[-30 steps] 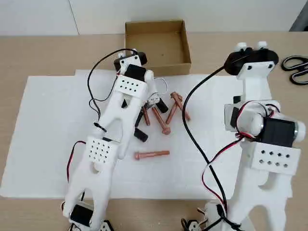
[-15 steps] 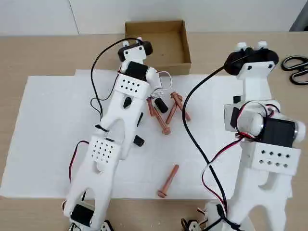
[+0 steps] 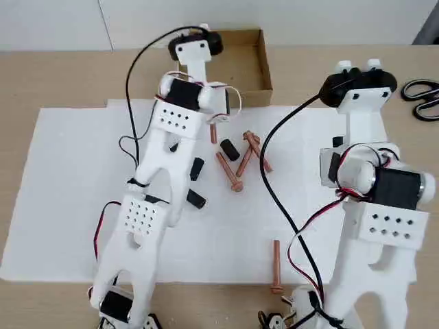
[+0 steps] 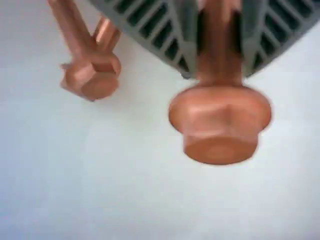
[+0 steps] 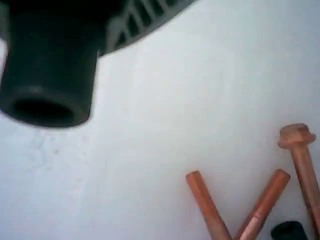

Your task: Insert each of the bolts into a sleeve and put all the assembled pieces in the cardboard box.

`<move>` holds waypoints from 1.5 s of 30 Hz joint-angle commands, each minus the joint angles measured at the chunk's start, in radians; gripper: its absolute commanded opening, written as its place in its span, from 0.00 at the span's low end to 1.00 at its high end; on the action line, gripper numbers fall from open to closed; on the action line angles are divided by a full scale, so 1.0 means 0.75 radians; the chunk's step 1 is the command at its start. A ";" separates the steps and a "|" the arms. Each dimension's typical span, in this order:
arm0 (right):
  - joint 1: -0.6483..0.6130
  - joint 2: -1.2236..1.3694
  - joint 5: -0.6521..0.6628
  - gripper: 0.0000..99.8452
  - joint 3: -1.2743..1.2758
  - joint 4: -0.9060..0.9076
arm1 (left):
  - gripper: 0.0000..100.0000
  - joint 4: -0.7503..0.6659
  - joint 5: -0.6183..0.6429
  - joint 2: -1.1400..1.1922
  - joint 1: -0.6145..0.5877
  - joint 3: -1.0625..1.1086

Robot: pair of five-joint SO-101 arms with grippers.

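In the high view, the left hand (image 3: pixel 214 127) is hanging just below the cardboard box (image 3: pixel 263 62), which is sitting at the top middle of the frame. The hand is pinching a bolt (image 3: pixel 213 132). Three more loose bolts (image 3: pixel 230 171) are lying in a little pile in the middle of the white sheet (image 3: pixel 68 192), with black sleeves (image 3: pixel 230 149) lying beside them. A lone bolt (image 3: pixel 276 266) is lying at the sheet's bottom edge. Scissors (image 3: pixel 422 96) are lying on the tabletop (image 3: pixel 55 75) at the right edge. In the left wrist view, the grey fingers (image 4: pixel 150 25) are pressing on the bolt's stem, and its head is pointing at the camera. Another bolt (image 4: pixel 90 75) is lying beside it. In the right wrist view, the right hand (image 5: pixel 60 25) is pinching a black sleeve (image 5: pixel 47 75) above the sheet, well apart from the loose bolts.
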 commanded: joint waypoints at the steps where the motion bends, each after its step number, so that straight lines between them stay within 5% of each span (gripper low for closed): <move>1: 0.003 -0.036 0.000 0.00 -0.010 -0.028 | 0.01 0.025 -0.014 -0.164 -0.039 -0.060; 33: -0.003 -0.056 0.000 0.00 -0.023 -0.028 | 0.01 0.027 -0.223 -0.966 -0.278 -0.036; 45: -0.001 -0.568 0.010 0.00 -0.018 -0.032 | 0.01 0.025 -0.260 -1.561 -0.268 0.958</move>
